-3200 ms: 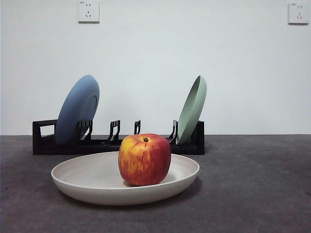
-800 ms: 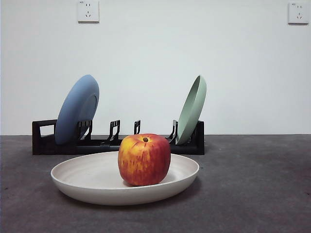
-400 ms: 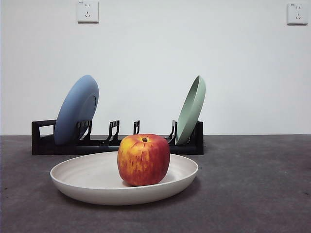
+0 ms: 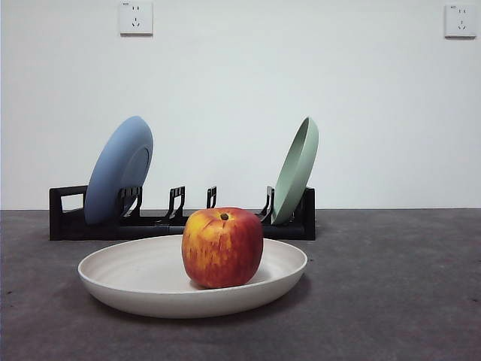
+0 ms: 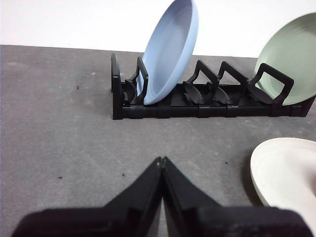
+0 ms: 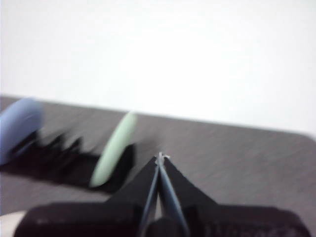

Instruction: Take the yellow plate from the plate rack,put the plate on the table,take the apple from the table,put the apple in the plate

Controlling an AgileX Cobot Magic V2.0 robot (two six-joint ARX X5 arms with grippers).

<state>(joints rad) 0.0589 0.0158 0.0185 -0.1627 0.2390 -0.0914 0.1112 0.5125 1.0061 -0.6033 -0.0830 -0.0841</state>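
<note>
Looks complete: apple [image 4: 222, 247] resting in yellow plate [image 4: 128, 274] on table [image 4: 391, 293], before plate rack [image 4: 68, 218]. Left gripper [image 5: 161, 160] and right gripper [image 6: 159, 157] pressed closed, empty.

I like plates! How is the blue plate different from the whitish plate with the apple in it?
The blue plate stands tilted on its edge in the plate rack; the yellow plate lies flat on the table. The blue plate is empty; the yellow plate holds the apple. One is blue, the other pale cream. Both are round and shallow.
</note>
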